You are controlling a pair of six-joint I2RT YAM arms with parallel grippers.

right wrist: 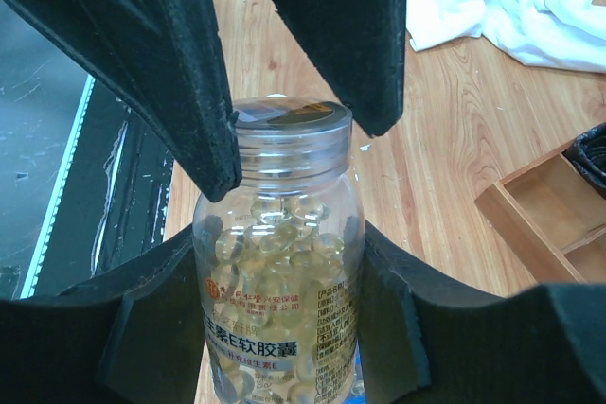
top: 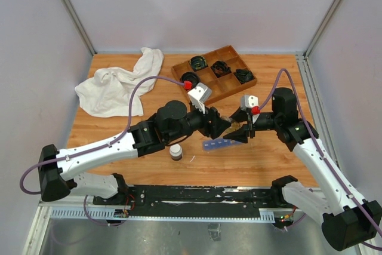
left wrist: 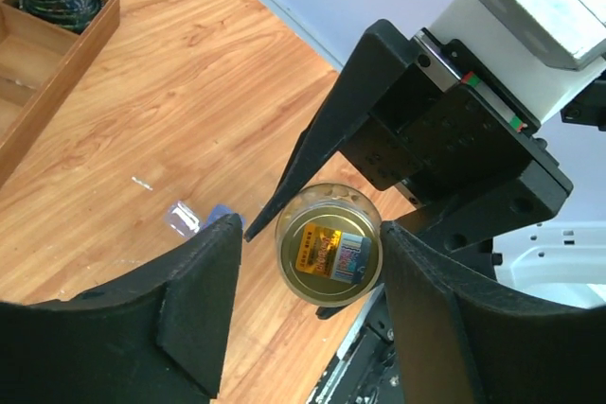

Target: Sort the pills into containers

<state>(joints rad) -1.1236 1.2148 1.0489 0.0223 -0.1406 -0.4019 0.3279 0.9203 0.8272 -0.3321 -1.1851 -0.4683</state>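
Note:
My right gripper (right wrist: 279, 276) is shut on a clear bottle (right wrist: 279, 328) full of yellowish pills (right wrist: 275, 243), held above the table. My left gripper (left wrist: 311, 234) straddles the bottle's threaded top (left wrist: 329, 245), which carries a gold sticker. Its right finger (left wrist: 445, 309) sits against the top, and a gap shows at the left finger (left wrist: 189, 309). In the top view the two grippers meet at the bottle (top: 236, 128), just above the blue containers strip (top: 218, 144), which lies on the wood. A corner of the strip (left wrist: 220, 216) shows under the left gripper.
A small dark bottle with a white cap (top: 176, 151) stands near the front edge. A wooden divided tray (top: 230, 85) with dark crumpled bundles sits at the back right, and a crumpled white cloth (top: 119, 85) at the back left.

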